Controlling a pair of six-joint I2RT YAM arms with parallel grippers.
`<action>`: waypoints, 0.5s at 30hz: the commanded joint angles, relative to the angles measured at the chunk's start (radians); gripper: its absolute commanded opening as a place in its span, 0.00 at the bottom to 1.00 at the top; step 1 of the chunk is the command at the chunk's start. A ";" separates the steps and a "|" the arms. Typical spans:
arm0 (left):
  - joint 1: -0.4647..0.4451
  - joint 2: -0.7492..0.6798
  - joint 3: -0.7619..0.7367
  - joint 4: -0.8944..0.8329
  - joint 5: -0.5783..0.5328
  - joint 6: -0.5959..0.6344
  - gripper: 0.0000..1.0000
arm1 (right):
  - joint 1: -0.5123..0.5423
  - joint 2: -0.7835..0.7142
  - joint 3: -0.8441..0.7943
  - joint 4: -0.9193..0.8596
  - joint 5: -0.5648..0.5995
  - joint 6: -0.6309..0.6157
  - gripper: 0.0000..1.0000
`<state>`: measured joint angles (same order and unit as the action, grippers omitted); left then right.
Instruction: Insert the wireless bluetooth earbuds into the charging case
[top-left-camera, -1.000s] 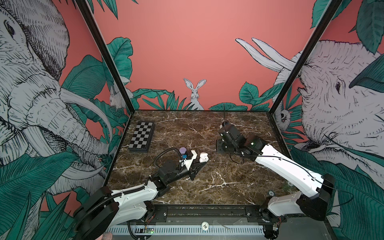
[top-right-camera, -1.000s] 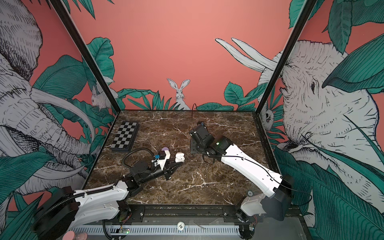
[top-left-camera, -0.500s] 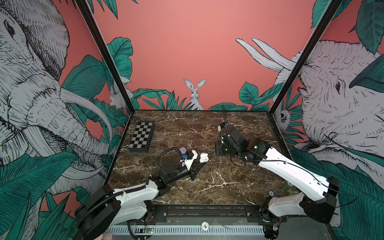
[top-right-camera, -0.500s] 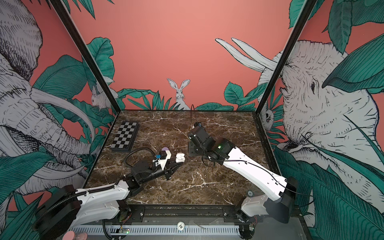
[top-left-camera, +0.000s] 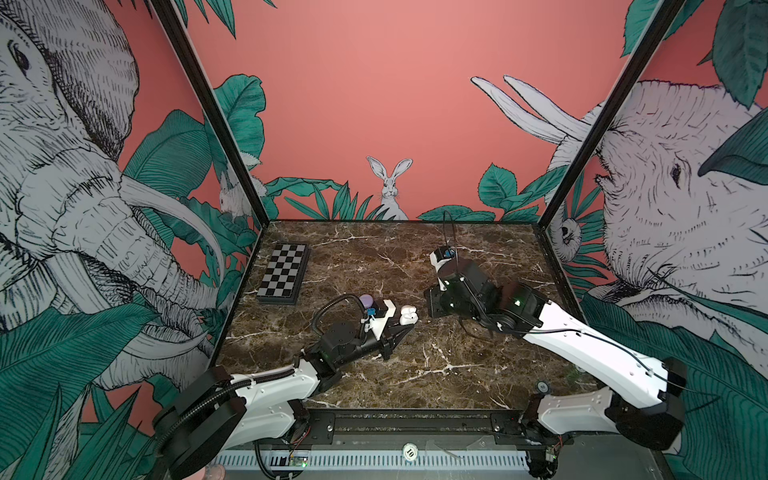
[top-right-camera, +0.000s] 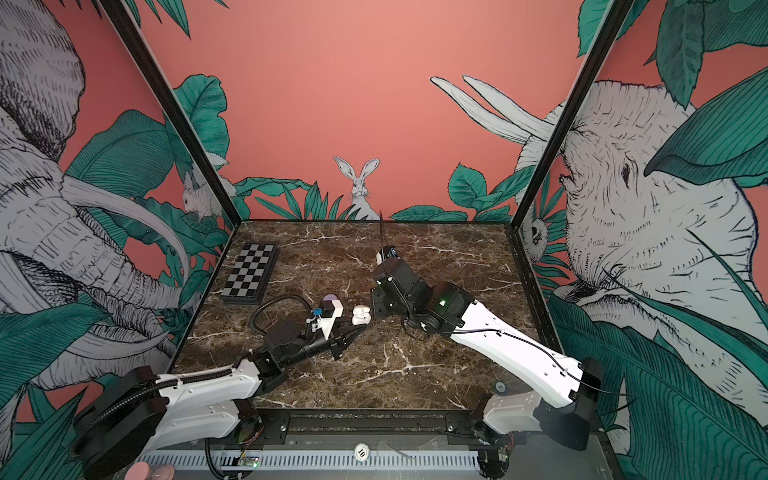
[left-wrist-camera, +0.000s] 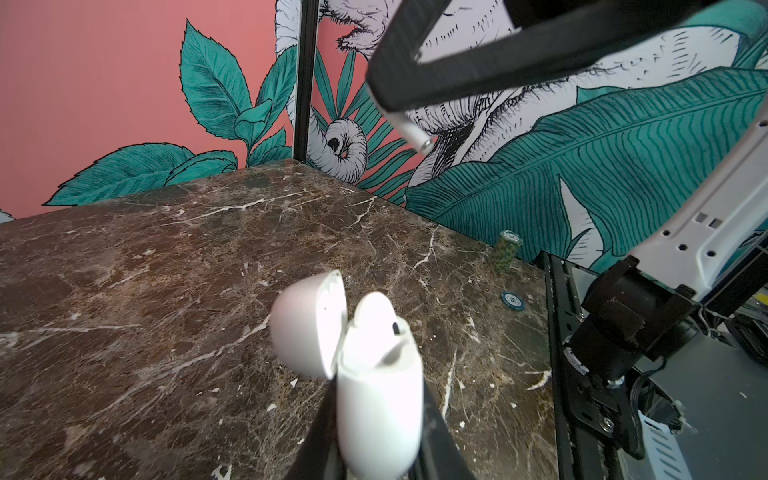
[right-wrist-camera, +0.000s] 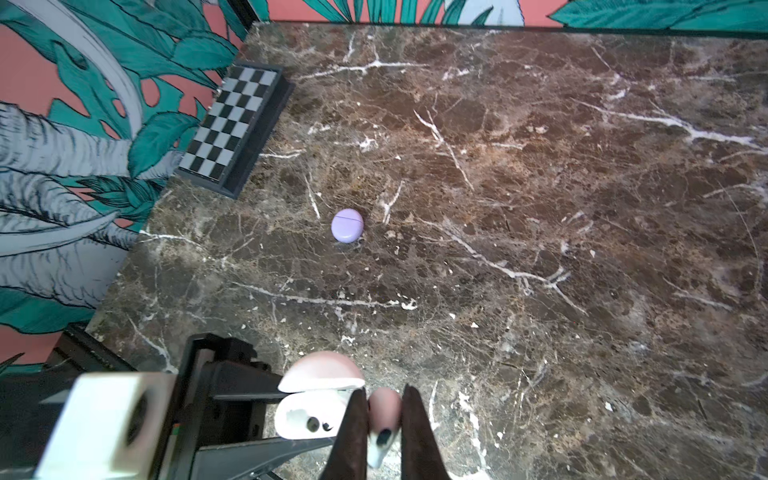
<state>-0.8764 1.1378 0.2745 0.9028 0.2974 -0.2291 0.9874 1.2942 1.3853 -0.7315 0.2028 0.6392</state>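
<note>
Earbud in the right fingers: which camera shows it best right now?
Right wrist view: the earbud fills the gap between the right gripper's fingers, beside the open case. The left wrist view shows only its stem poking out. In both top views it cannot be made out.

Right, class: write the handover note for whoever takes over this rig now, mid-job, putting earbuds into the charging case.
Left gripper: shut on the white case, lid open.
Right gripper: shut on a white earbud, close beside the case's open mouth.
Done: another earbud looks seated in the white case. The lilac case lies closed on the table; no lilac earbuds in view.
Left: seat the held earbud, probably then close the lid.
</note>
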 joint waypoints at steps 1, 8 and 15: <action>-0.006 0.009 0.023 0.069 -0.003 -0.037 0.00 | 0.023 -0.021 -0.021 0.072 0.016 -0.019 0.00; -0.006 0.015 0.032 0.106 -0.006 -0.067 0.00 | 0.053 -0.027 -0.058 0.138 0.011 -0.022 0.00; -0.006 0.033 0.037 0.147 0.007 -0.107 0.00 | 0.075 -0.017 -0.066 0.176 0.016 -0.026 0.00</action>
<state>-0.8764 1.1675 0.2878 0.9798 0.2966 -0.3031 1.0496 1.2800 1.3205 -0.6159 0.2028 0.6235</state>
